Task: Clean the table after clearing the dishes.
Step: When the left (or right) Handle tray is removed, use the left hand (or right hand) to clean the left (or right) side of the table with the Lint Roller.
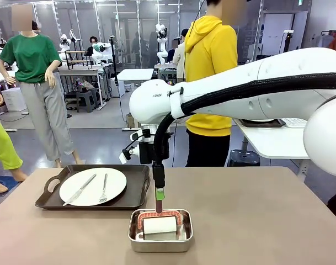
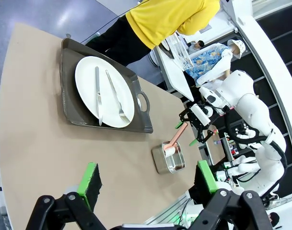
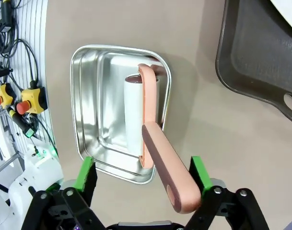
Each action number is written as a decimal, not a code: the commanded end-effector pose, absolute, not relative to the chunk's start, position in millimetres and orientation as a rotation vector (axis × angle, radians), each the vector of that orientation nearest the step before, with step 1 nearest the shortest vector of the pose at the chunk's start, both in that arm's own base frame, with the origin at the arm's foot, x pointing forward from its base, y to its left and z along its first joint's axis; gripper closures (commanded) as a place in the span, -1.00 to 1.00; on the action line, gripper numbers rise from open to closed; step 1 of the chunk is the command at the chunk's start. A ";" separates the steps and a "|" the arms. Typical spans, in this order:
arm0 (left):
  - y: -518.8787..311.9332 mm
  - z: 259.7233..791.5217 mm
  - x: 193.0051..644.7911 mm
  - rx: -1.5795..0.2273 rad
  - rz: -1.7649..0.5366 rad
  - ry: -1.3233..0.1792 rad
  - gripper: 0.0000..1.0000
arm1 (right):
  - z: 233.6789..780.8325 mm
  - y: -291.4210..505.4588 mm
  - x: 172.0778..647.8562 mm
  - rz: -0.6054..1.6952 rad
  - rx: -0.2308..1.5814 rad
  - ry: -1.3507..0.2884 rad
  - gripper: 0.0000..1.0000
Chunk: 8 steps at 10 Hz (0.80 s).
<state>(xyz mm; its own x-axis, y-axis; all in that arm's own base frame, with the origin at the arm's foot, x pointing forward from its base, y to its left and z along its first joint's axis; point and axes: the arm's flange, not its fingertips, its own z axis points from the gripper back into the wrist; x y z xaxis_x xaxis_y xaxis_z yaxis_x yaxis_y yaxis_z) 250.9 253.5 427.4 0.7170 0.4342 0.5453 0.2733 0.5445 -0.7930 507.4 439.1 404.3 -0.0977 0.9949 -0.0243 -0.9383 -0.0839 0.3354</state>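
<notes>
On the brown table [image 1: 256,221], a dark tray [image 1: 136,193] at the left holds a white plate [image 1: 118,179] with a knife [image 1: 79,189] and fork [image 1: 104,187]. In front of it stands a steel pan [image 1: 136,243] with a white roller [image 1: 159,225] whose pink handle [image 3: 167,172] rises out of it. My right gripper [image 3: 142,173] hangs over the pan, open, its green pads on either side of the handle without touching it. My left gripper [image 2: 146,176] is open and empty, high above the table edge, far from the tray [image 2: 69,110].
A person in a yellow hoodie [image 1: 212,83] stands at the far side to the right of the tray. A white table [image 1: 272,141] lies behind at the right. My right arm spans the right half of the front view. Bare tabletop lies to the right of the pan.
</notes>
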 end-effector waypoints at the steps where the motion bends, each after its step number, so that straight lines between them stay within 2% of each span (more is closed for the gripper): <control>1: 255.2 427.6 249.9 -1.028 0.097 -0.807 -1.00 | 400.9 437.8 496.1 1.624 0.195 0.282 -0.84; 3: 255.2 427.6 249.9 -1.028 0.097 -0.807 -1.00 | 398.3 433.9 499.9 1.584 0.228 0.222 -0.23; 4: 255.2 427.6 249.9 -1.028 0.097 -0.807 -1.00 | 397.4 433.6 499.2 1.594 0.215 0.237 0.33; 5: 255.2 427.6 249.9 -1.028 0.097 -0.807 -1.00 | 396.7 432.9 499.6 1.595 0.220 0.237 0.78; 6: 255.2 427.6 249.9 -1.028 0.097 -0.807 -1.00 | 396.2 432.8 499.5 1.598 0.219 0.237 1.00; 8: 255.2 427.6 249.9 -1.028 0.097 -0.807 -1.00 | 397.1 431.9 498.6 1.606 0.221 0.235 1.00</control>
<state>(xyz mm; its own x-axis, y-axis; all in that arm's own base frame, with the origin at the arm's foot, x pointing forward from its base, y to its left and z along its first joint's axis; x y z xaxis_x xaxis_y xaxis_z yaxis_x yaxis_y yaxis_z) 250.9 253.5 427.4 0.7170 0.4342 0.5453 0.2733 0.5445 -0.7930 512.3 438.8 397.5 -0.0574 0.9983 -0.0041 -0.9518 -0.0535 0.3021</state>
